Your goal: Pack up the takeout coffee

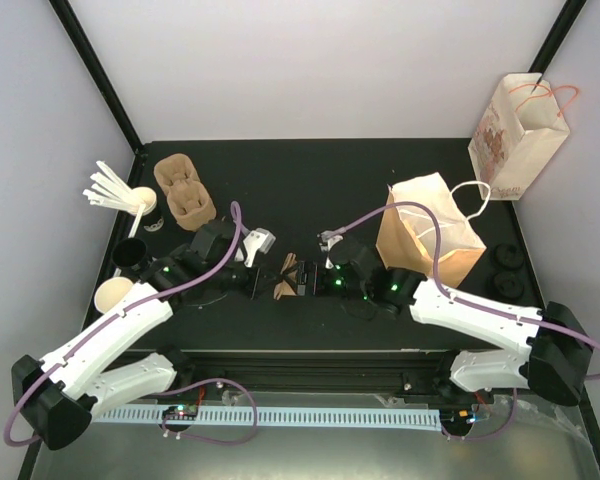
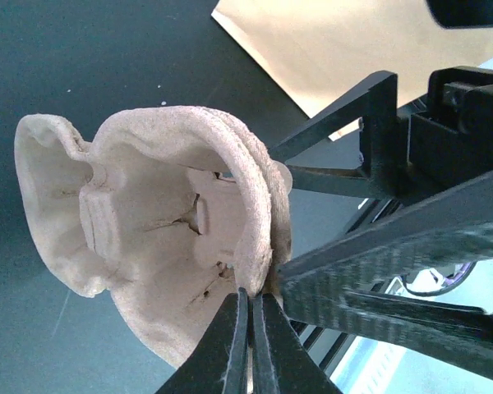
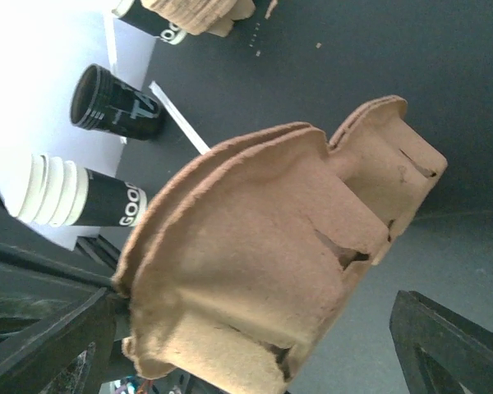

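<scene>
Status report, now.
Left gripper shut on pulp carrier, mid-table. Right gripper open, jaws either side of it. Paper cup untouched, left edge. Brown bag right, not obstructing.

A brown paper bag [image 1: 430,240] with white handles is standing open on the black worktop [image 1: 300,180]. Behind the bag and to its right, a printed pale bag [image 1: 515,135] is standing by the rear corner. To the brown bag's left, a pulp cup carrier [image 1: 286,277] is sitting on edge. Farther left of the bag, a stack of pulp carriers [image 1: 184,190] is lying flat. Farthest left of the bag, white stirrers [image 1: 108,187] are fanning out.
</scene>
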Robot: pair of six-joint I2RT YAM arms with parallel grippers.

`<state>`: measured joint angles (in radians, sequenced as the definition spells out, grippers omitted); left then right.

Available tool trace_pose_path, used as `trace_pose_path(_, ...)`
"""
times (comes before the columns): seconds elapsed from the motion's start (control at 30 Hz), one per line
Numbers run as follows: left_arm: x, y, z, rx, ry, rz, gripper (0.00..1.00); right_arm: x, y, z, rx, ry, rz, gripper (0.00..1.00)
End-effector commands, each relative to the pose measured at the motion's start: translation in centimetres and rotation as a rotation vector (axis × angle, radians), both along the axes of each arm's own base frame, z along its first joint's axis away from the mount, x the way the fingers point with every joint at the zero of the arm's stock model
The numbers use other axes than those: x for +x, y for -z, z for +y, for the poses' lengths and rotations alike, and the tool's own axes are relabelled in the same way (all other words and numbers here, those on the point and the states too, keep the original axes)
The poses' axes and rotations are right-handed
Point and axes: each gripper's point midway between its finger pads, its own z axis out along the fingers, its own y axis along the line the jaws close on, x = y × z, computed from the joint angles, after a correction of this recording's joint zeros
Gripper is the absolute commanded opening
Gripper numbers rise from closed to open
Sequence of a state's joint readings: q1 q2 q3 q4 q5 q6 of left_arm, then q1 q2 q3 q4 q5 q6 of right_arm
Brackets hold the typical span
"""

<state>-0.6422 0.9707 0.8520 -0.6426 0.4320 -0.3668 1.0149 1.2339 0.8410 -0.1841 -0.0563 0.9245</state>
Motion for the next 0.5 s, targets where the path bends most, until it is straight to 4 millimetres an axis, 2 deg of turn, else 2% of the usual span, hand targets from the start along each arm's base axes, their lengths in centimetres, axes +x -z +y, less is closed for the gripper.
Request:
trace_pose_path(0.0,0.0,-0.2,-0.5,-0.027,0.009,0.002,0.02,0.6,0.9,-0.6,-0.041,0.061,0.021,0.93)
trace_pose_path(0.23,0.2,-0.5,-0.4,-0.026,-0.003,-0.003,0.02,0.7,3.1,-4.0,-0.128,0.186,0.050,0.89)
trace_pose_path(0.47,0.6,-1.1,0.2,-0.003,-0.037,-0.025,0.01,0.5,4.4,-7.8,-0.198,0.312,0.071,0.84)
